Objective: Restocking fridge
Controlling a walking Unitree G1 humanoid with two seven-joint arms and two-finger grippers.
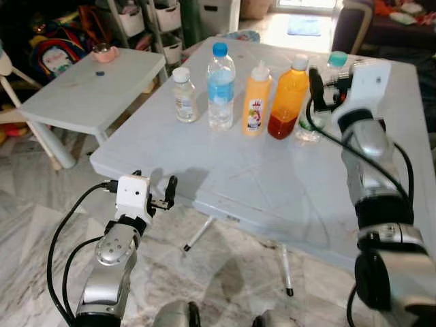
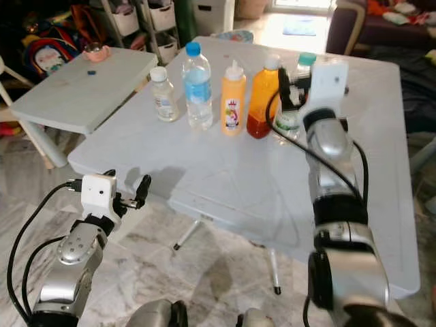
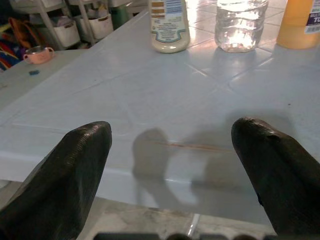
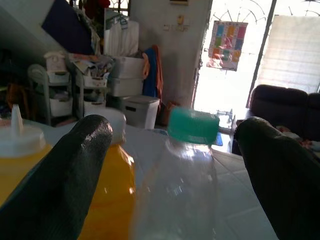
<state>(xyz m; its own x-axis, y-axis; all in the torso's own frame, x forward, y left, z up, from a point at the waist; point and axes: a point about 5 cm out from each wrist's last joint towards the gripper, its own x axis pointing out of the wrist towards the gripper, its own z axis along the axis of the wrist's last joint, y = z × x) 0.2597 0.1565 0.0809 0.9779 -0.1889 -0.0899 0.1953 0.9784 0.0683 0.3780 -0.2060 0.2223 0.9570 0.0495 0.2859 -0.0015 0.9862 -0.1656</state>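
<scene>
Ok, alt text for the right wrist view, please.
The right gripper, fingers open, frames a clear bottle with a teal cap, close ahead. An orange juice bottle stands beside it, then a yellow squeeze bottle; a bright doorway lies behind.

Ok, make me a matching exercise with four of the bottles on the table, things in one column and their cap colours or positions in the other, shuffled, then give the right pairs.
Column one:
1. Water bottle
2. Yellow squeeze bottle
3. Clear bottle
4. Small bottle

Column two:
A. Teal cap, between the open fingers of the right gripper
B. Blue cap
C. White cap, at the left end of the row
D. Pointed nozzle top, beside the orange juice bottle

Pairs: 1-B, 2-D, 3-A, 4-C
</scene>
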